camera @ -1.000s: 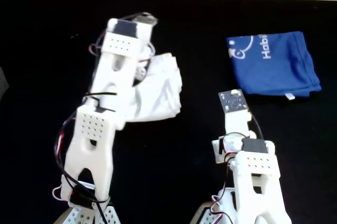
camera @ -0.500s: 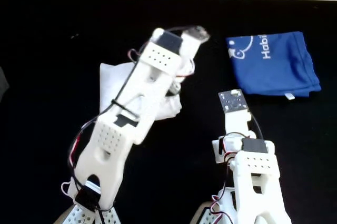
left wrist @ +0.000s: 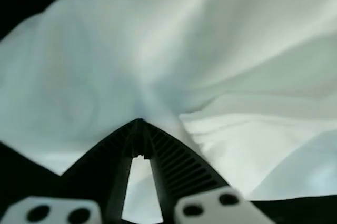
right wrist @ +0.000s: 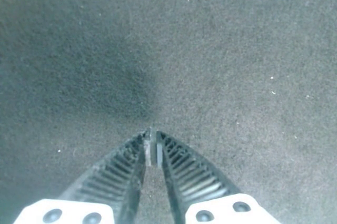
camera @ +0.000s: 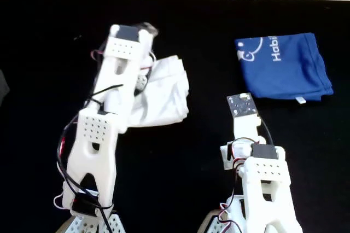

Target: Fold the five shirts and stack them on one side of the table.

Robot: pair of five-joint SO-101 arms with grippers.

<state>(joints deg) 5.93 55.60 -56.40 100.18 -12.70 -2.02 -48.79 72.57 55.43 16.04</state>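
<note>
Left wrist view: left gripper (left wrist: 138, 126) shut on top of crumpled white shirt (left wrist: 210, 50); right wrist view: right gripper (right wrist: 151, 142) pressed together above fuzzy black tablecloth (right wrist: 237, 50).

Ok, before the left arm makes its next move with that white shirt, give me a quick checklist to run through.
1. Left hand gripping the white shirt: cannot tell, its fingers are closed on top of the cloth, but whether any is caught between them does not show.
2. White shirt folded flat: not ok, it lies rumpled and bunched.
3. Blue shirt folded and set at the far right side: ok.
4. Right hand out of the way: ok, it is shut over bare black table, apart from both shirts.
5. How many layers the left hand has pinched, if any: cannot tell.
</note>
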